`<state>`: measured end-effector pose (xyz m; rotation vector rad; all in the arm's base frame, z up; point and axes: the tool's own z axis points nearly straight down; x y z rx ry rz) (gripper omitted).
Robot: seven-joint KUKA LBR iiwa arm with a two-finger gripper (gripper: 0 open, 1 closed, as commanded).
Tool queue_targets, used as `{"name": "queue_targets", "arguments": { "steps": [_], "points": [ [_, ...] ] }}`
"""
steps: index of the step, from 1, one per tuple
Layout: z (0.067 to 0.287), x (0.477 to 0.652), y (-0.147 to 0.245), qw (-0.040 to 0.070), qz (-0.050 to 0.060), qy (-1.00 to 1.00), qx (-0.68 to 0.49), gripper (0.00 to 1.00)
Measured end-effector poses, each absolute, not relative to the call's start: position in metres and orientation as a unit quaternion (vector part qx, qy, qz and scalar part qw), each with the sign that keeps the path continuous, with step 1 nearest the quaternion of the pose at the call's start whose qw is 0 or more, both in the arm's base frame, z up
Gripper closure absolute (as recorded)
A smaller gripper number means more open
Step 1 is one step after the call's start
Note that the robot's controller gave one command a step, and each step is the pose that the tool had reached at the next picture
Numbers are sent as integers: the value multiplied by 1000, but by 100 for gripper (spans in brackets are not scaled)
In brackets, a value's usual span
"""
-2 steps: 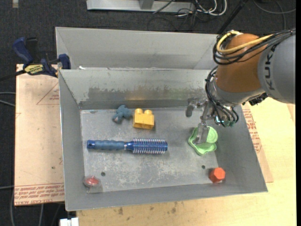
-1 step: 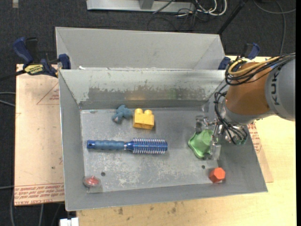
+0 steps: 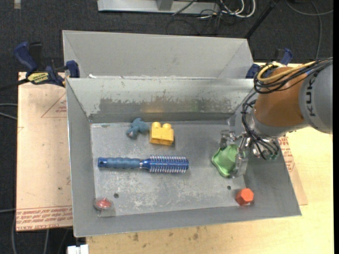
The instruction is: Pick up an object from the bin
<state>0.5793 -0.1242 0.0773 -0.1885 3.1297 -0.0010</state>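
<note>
Hovering at the right side of the bin [image 3: 175, 197], my gripper [image 3: 237, 151] stands directly over the green translucent piece [image 3: 222, 164]. The piece lies on the floor just to the view's left of my wrist, and its length appears to run near-to-far. Whether the gripper is spread or clamped, I cannot tell. An orange block [image 3: 244, 196] lies nearby, apart.

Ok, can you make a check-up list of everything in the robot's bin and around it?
Surface: grey metal bin, floor scuffed.
Job's things: green see-through piece at the right side, right by the gripper.
Clutter: blue hairbrush flat in the middle; yellow block and small blue-grey piece near the back wall; orange piece front right; reddish piece front left.
Grippers: gripper low at the green piece; unclear whether it holds it.
Cables: loops on the arm's wrist; floor cables behind the bin.
Surroundings: dark carpet.
</note>
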Motion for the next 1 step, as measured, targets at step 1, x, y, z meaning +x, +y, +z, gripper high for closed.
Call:
{"name": "queue_targets", "arguments": {
  "steps": [1],
  "points": [
    [233,584,-130,6,-2,997,-75,100]
  ]
}}
